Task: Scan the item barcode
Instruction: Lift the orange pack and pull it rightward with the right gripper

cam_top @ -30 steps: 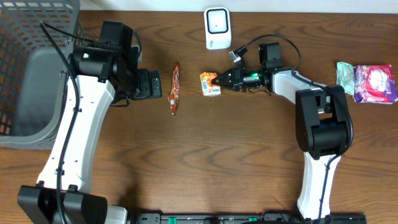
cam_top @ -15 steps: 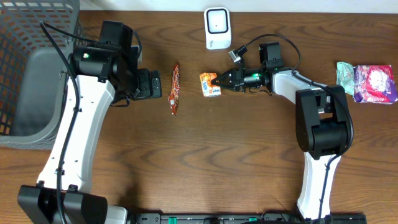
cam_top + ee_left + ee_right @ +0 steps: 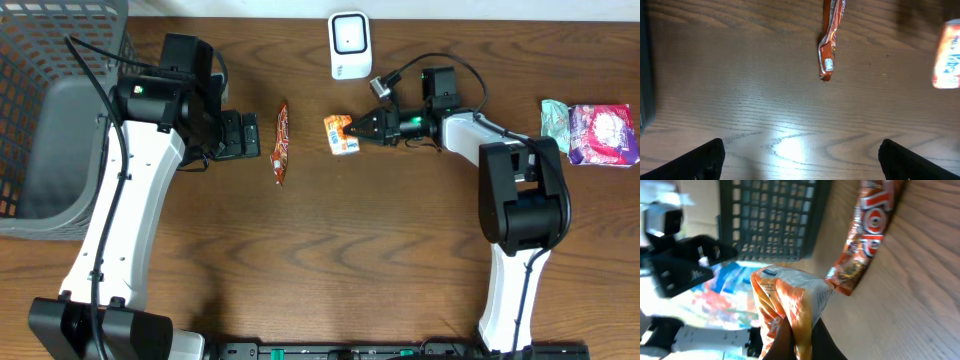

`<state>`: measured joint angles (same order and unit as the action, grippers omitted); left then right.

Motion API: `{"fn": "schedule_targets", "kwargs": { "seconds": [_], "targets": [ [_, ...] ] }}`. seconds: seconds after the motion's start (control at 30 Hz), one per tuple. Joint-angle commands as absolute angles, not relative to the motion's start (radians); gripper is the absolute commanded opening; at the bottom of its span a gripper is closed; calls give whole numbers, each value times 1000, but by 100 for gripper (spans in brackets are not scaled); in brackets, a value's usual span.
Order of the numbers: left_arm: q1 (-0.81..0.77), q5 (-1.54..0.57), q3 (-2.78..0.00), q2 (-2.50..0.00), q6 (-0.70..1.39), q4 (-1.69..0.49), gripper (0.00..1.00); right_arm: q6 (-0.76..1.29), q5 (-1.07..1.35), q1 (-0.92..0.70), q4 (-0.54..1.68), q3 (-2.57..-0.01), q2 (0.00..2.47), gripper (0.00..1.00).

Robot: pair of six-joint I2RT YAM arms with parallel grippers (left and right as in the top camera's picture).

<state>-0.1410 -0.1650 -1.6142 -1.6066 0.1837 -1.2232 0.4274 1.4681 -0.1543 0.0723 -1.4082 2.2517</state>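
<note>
Wooden table, snack bar, scanner, basket, pink packet

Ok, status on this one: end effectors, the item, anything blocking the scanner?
Right end effector shut on orange packet, near the scanner. Left end effector open, empty, beside stick wrapper. Nothing between packet and scanner.

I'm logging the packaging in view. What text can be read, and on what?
"TOP": on the long orange wrapper, right wrist view; possibly part of a longer word.
Print on the orange pouch in the right gripper: too blurred to read.
The scanner and the packets: nothing legible.
</note>
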Motion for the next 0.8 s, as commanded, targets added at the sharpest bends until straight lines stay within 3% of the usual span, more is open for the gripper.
{"fn": "schedule_targets", "kwargs": {
  "seconds": [0.0,0.77],
  "targets": [
    [-141,-155,-1611,-1608,188,-1226,98,384,1562,-144,63,-1424,2265,1],
    [-141,-155,-1611,-1608,188,-1226,98,385,1526,-147,63,-1424,2265,1]
  ]
}}
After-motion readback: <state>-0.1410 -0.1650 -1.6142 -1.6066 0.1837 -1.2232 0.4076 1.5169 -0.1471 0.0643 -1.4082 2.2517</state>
